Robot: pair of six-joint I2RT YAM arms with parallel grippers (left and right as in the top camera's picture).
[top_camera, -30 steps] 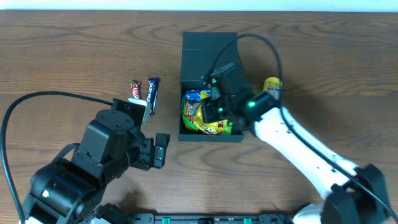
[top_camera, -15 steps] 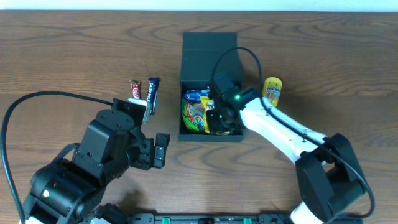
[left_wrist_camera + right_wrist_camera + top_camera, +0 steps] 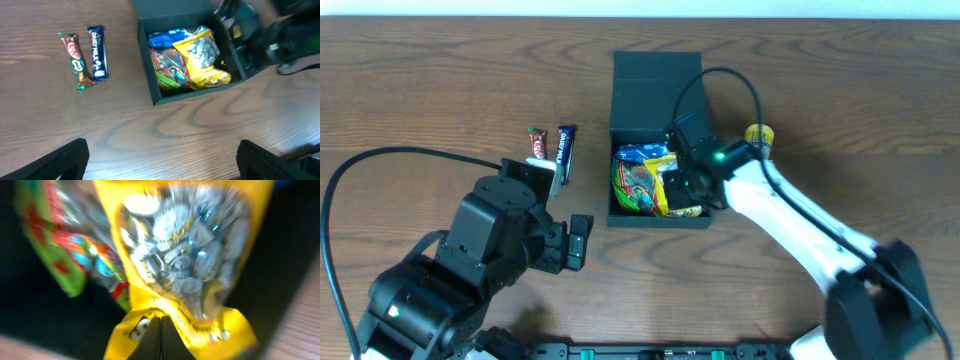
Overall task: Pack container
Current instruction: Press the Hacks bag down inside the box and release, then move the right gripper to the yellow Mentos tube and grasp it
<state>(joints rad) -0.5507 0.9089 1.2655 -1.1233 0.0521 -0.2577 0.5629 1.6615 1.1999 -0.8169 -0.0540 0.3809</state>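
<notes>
The dark teal container stands open at the table's middle, its flap lid laid back. Inside lie a green packet, a blue packet and a yellow packet. My right gripper is inside the box at its right wall, shut and empty over the yellow packet. The left wrist view shows the box and the yellow packet. My left gripper is open and empty over bare wood, left of and nearer than the box.
A red chocolate bar and a dark blue chocolate bar lie side by side left of the box. A yellow canister lies right of the box, behind my right arm. Cables arc over the box and the left side.
My right arm has swung towards the box's right wall. The yellow packet now shows more fully inside the box. The left arm has not moved.
</notes>
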